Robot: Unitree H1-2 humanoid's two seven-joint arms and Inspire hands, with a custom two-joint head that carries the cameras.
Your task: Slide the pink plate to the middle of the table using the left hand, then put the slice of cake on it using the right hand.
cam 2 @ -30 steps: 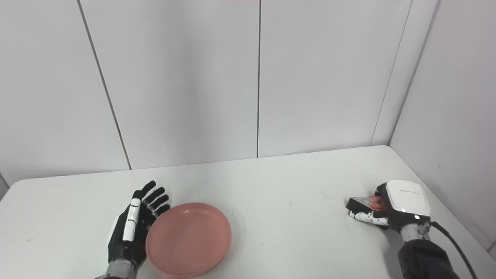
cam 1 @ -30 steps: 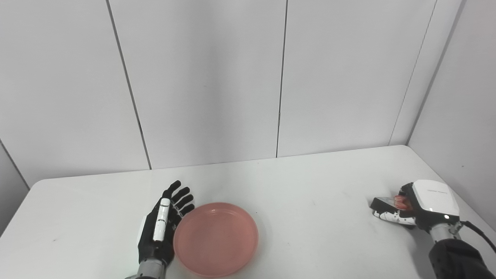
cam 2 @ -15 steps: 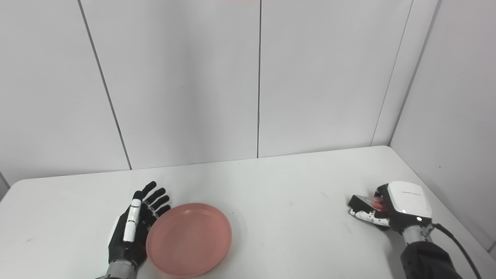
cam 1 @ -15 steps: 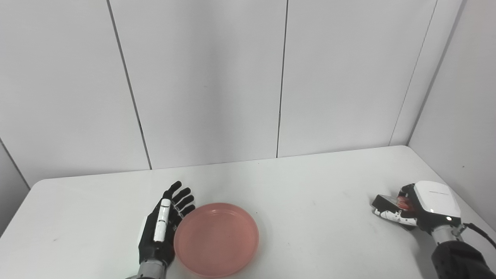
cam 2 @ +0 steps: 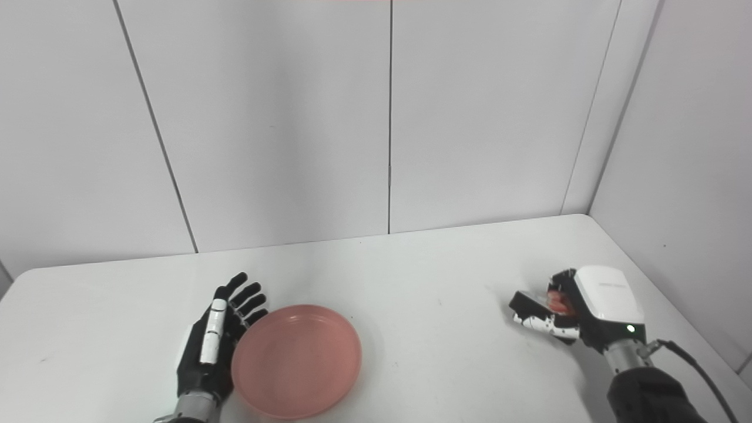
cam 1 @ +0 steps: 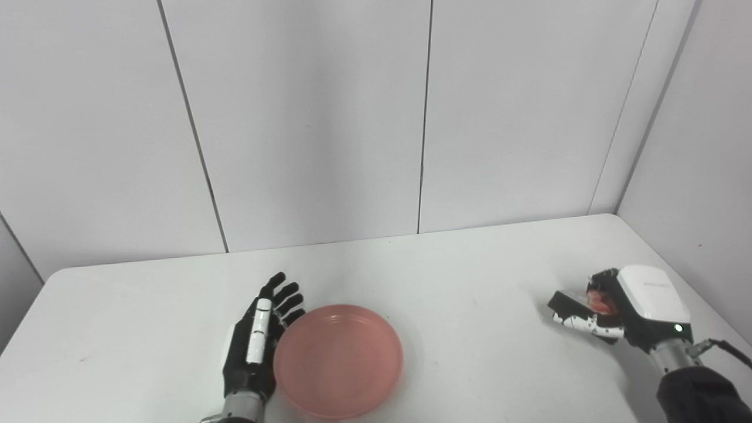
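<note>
Compared with the earlier frames, the right hand [cam 1: 631, 308], closed on the cake slice [cam 1: 598, 299], has risen off the white table [cam 1: 470, 282] and drawn slightly toward the pink plate [cam 1: 338, 359]. Seen only partly, the slice points toward the plate. Left hand [cam 1: 255, 341], fingers extended and holding nothing, stands edge-on against the plate's left rim; bare tabletop separates plate and slice.

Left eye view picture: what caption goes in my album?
Left hand open beside the pink plate; right hand holds the cake slice.
</note>
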